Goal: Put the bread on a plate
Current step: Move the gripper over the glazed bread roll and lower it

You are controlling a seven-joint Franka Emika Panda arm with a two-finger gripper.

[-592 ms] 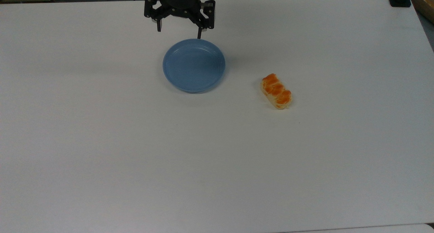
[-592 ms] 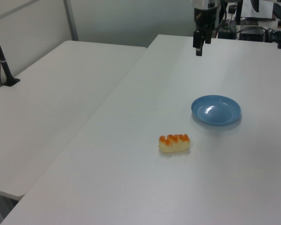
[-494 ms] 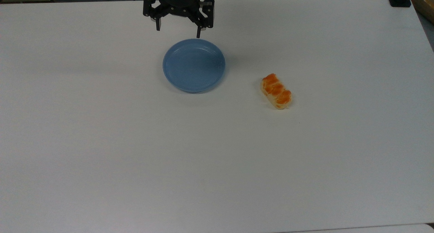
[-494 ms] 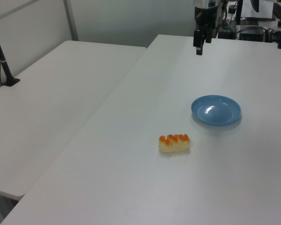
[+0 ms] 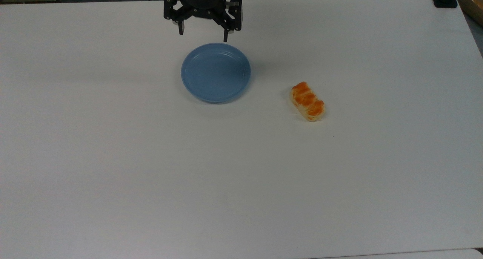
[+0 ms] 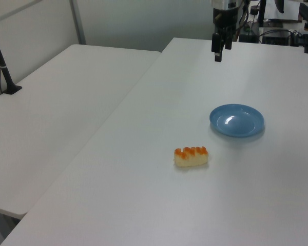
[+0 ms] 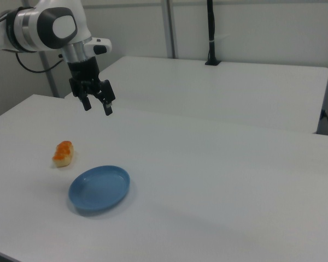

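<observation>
The gripper had its two jaws spread wide apart, and nothing was between them; the fingers pointed down and touched nothing. In the right view it hung in the air above the white table. In the top view its fingertips sat just above the upper rim of the blue plate. The plate was empty and lay flat on the table. The bread lay on the table well apart from the plate, toward the top view's right. Its long axis ran diagonally in the top view, from upper left to lower right, with the orange bumps facing up.
</observation>
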